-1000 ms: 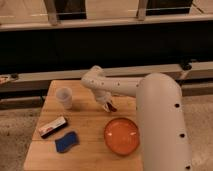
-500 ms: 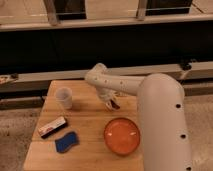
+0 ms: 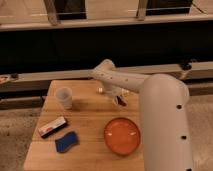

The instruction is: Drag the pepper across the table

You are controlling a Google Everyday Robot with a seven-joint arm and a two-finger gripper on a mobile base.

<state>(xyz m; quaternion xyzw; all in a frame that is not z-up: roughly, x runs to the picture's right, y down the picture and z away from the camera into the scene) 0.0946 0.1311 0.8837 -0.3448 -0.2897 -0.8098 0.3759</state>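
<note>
claw [image 3: 120, 100] low over table [image 3: 90, 122] far side, shifted slightly rightward in view

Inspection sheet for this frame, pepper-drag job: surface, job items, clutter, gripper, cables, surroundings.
Surface: wooden plank table.
Job's things: pepper on the far side, partly hidden by the arm.
Clutter: cup, box, blue sponge, orange plate.
Grippers: gripper low over the table, in front of the pepper; contact unclear.
Cables: nothing seen.
Surroundings: dark wall behind, speckled floor.
</note>
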